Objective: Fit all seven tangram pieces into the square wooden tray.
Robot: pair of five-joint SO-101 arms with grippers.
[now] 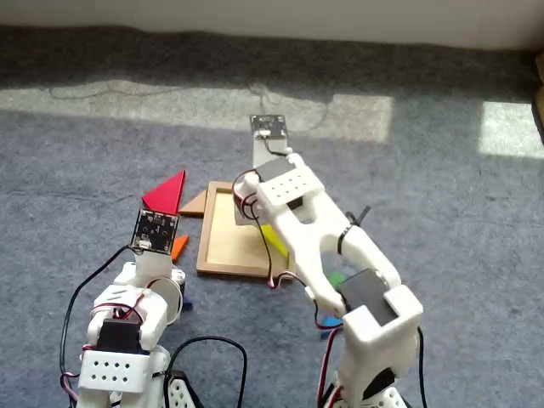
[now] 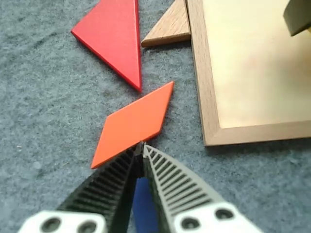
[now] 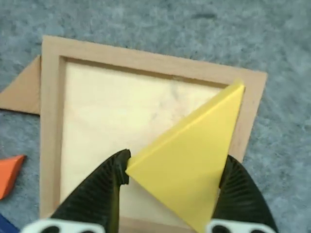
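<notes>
Right fingers (image 3: 116, 170) hold the yellow triangle (image 3: 194, 155) above the tray (image 3: 51, 121).
Best to square the triangle's right angle into a tray corner, then lower it flat. Left fingers (image 2: 148, 156) closed, tips touching the orange parallelogram (image 2: 133, 124).

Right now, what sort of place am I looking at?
Probably an indoor home or hobby setup: grey carpet as the work surface, a patch of sunlight across it, and a wooden tray with a red triangle beside it.
</notes>
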